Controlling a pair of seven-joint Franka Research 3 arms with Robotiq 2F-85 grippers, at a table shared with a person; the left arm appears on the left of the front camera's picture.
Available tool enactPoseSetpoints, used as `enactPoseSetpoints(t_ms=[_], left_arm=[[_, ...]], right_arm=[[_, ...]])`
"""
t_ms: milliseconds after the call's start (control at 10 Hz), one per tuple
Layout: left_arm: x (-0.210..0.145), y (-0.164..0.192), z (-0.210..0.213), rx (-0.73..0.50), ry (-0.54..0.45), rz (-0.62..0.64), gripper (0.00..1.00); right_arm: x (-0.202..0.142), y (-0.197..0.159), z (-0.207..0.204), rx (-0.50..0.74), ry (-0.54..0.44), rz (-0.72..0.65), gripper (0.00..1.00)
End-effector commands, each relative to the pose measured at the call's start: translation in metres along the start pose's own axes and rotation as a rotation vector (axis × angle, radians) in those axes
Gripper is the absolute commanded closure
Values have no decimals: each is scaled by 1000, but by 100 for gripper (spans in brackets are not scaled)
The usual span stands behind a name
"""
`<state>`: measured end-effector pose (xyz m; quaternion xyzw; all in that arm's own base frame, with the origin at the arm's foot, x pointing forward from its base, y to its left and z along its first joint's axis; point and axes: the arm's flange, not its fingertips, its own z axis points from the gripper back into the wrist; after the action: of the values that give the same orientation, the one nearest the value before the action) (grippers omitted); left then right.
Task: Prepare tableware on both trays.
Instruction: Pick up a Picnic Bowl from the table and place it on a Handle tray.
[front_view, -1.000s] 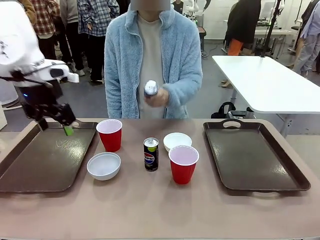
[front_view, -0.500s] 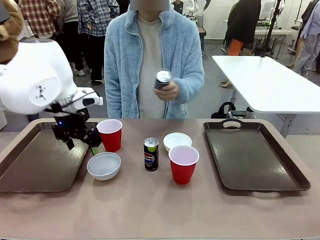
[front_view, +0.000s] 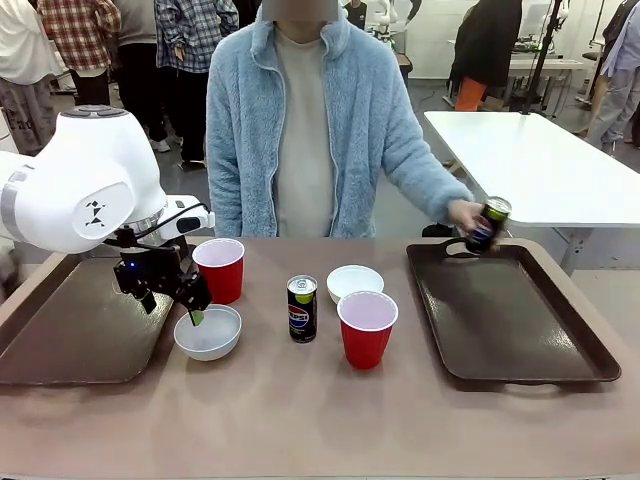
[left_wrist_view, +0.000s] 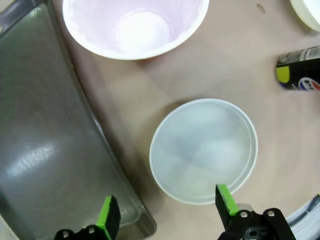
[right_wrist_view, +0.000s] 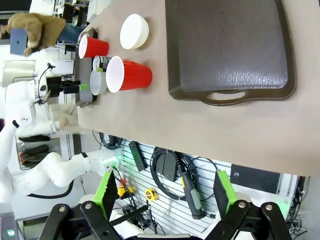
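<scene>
Progress near 0 — nothing resting on either tray yet. Left tray (front_view: 60, 340) bare; right tray (front_view: 510, 320) bare too, with 1 Pepsi can (front_view: 487, 224) tilted in a person's hand (front_view: 465, 213) at its far rim, seemingly not yet set down. Waiting on the desk (front_view: 300, 420) between the trays: near bowl (front_view: 208, 335), far bowl (front_view: 355, 282), left cup (front_view: 219, 270), right cup (front_view: 367, 328), other can (front_view: 302, 308) upright — bowls and cups all empty. Left pincer (front_view: 172, 305) spread wide, gripping nothing, poised over the near bowl's rim, likely the next pick. Right pincer (right_wrist_view: 165, 192) wide open too, empty, well apart from the tableware.
</scene>
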<state>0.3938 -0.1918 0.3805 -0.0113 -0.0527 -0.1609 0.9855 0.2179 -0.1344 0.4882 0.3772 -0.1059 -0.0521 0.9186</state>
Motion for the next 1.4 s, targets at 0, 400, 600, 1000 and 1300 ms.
enactPoseSetpoints(t_ms=[0, 400, 600, 1000, 1300], left_arm=[[0, 0, -1, 0, 1, -1, 0], [26, 10, -38, -36, 32, 65, 0], [33, 5, -42, -48, 26, 47, 19], [37, 5, -50, -36, 55, 48, 56], [37, 6, -52, -33, 70, 51, 83]], right_arm=[[1, 0, -1, 12, 4, 6, 0], [1, 0, -1, 12, 4, 6, 0], [1, 0, -1, 12, 4, 6, 0], [1, 0, -1, 12, 4, 6, 0], [1, 0, -1, 12, 4, 6, 0]])
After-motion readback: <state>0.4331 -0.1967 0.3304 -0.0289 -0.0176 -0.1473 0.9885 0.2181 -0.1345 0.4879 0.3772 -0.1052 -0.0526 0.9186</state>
